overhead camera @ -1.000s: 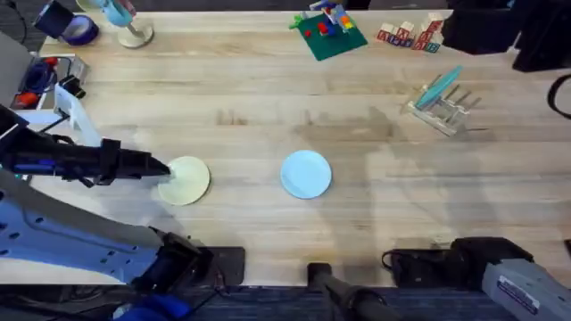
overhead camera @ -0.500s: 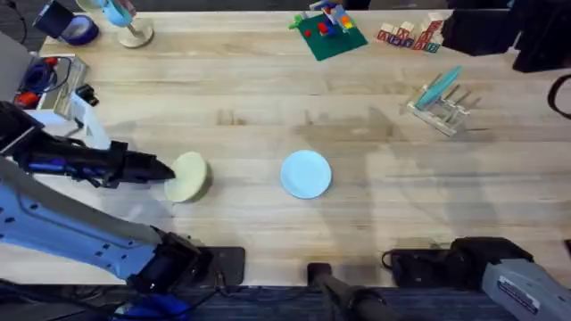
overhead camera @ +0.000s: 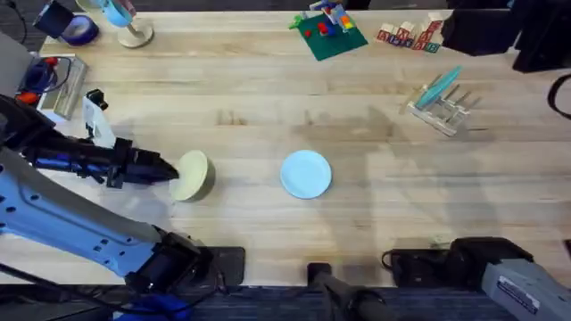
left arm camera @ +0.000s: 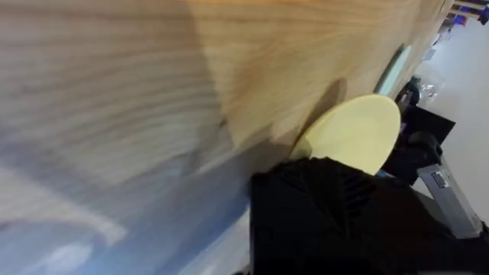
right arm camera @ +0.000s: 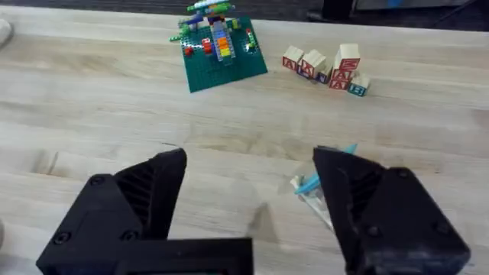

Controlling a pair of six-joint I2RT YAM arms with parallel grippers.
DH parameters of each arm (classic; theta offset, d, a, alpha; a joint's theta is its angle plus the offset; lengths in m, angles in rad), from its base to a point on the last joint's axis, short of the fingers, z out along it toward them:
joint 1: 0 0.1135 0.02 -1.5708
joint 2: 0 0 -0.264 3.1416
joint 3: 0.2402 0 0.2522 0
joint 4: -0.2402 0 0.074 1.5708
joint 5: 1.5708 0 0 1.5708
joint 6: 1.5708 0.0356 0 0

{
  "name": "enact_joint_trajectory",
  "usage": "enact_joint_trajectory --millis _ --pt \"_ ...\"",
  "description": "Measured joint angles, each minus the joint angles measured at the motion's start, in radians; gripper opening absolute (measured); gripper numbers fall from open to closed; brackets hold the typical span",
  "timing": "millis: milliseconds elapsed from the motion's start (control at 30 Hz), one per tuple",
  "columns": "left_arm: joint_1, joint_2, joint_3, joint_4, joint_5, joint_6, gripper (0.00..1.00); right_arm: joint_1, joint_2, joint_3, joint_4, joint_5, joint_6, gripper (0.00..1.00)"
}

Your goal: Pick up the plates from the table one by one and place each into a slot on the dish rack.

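Holding the cream-yellow plate (overhead camera: 191, 175) by its rim, tilted just off the tabletop (overhead camera: 268, 116), our left gripper (overhead camera: 169, 172) risks slip; the edge grasp is shallow. Our right gripper (right arm camera: 248, 191) hangs open. We note the dish rack (overhead camera: 443, 105) is well apart.

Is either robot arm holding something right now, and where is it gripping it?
The left tool grips the cream-yellow plate by its near rim, tilting it up. The right tool is open, holding nothing.

Overhead looks down; right wrist faces the dish rack (right arm camera: 317, 191) too.
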State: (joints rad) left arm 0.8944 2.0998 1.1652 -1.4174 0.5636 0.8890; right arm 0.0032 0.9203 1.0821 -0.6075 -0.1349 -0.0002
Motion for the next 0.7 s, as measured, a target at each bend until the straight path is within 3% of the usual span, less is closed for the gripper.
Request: enact_joint_trajectory --millis 367,700 --pt "0.0 0.0 0.0 0.0 0.0 0.0 0.038 0.02 0.071 0.0 -0.068 -0.195 0.093 0.996" --pt "0.0 0.0 0.0 0.0 0.0 0.0 0.038 0.206 0.348 0.001 -0.029 -0.472 0.164 0.995"
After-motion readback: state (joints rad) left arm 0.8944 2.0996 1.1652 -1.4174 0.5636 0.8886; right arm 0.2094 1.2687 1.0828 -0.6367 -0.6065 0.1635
